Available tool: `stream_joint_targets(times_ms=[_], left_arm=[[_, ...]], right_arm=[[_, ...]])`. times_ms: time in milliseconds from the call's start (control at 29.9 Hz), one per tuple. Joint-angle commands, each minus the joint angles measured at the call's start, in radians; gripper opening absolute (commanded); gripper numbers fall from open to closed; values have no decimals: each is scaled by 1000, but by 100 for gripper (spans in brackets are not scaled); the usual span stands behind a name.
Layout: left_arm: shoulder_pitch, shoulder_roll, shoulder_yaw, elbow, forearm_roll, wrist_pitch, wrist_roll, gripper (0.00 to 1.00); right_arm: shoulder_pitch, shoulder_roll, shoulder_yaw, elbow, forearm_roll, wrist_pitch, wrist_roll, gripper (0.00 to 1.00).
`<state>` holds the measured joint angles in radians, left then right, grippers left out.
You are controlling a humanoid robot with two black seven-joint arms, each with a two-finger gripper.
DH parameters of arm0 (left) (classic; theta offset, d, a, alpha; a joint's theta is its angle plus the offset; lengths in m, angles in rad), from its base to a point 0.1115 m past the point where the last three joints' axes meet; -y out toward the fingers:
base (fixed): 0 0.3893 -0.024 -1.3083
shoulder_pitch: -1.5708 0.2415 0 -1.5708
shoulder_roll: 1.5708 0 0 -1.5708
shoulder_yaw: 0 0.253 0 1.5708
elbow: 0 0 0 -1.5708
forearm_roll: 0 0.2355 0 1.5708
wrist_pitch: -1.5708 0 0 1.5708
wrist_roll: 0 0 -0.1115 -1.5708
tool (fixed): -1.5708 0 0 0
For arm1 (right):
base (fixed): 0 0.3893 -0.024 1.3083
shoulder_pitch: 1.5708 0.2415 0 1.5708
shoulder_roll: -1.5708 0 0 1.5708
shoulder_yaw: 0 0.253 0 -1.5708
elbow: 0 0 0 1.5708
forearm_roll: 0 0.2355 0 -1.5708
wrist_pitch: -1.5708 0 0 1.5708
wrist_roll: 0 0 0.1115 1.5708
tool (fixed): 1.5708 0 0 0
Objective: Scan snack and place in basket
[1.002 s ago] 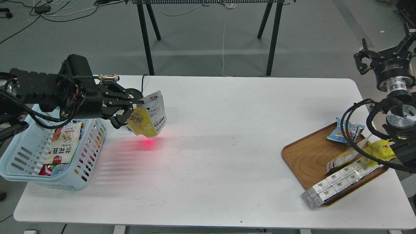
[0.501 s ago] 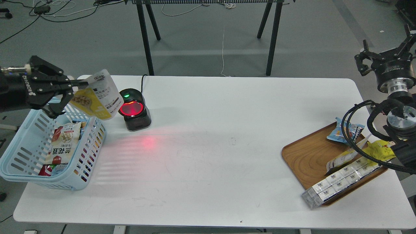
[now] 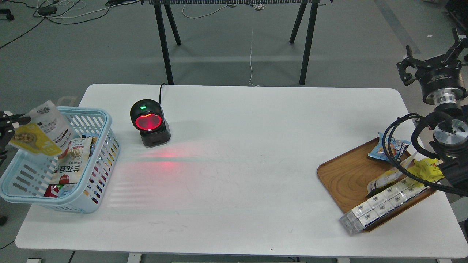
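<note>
Left tool (image 3: 4, 123) mostly cut off at left edge, right arm's lower links cropped at right edge

The table (image 3: 248, 153) middle is open; only the scanner (image 3: 149, 123) stands near the basket (image 3: 98, 175). The tray (image 3: 347, 175) fills the right side.

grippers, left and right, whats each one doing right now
Left gripper: mostly out of frame, shut on the small yellow-and-white snack pouch above the light blue slotted plastic basket.
Right gripper: open, holding nothing.
</note>
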<state>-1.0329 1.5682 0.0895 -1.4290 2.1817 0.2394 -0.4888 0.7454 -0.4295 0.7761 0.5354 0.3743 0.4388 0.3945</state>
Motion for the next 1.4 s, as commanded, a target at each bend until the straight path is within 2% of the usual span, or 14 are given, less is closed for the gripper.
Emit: stream_joint_targets(times_ms=[0,100,167,301,334,367,434,468,601,701,802,1002,1136,1369], left_arm=[[1,12,27,-5,0,52,0,3],[1,12,35,-2,0,61,0,6],[1,12,38,2,0,61,0,13],[5,15,49,2,0,64,0,20],[5,15,49,2,0,66,0,25],[5,16,49,2,0,72,0,38],[2,9,41,1,0,98,0,83],[1,3,38,2,-64,124,0,100],[-6,-46,15,16,-521,141,0,100],[-9,-112,-25,48,-784,107,0,100],[-19,-212,-115,96,-978,11,0,100],[-21,-404,-296,260,-1405,-244,0,100],[-21,-529,-365,410,-1627,-350,0,100],[-18,-822,-478,740,-1813,-489,0,100]], right_arm=[[0,-2,0,-2,0,0,0,97],[2,-2,0,-2,0,0,0,97],[2,0,-1,-2,0,0,0,97],[2,0,-1,-2,0,0,0,97],[2,0,-1,-2,0,0,0,97],[2,0,-1,-2,0,0,0,97],[3,0,-3,-2,0,0,0,97],[3,-1,-3,-2,0,0,0,97],[2,-6,-3,0,0,1,0,97],[2,-11,-3,-2,0,1,0,97],[9,-18,-5,0,0,5,0,99],[52,-18,3,-8,-2,8,1,99],[63,-26,2,-14,-2,1,-6,99],[75,-37,-3,-5,-3,14,-9,99]])
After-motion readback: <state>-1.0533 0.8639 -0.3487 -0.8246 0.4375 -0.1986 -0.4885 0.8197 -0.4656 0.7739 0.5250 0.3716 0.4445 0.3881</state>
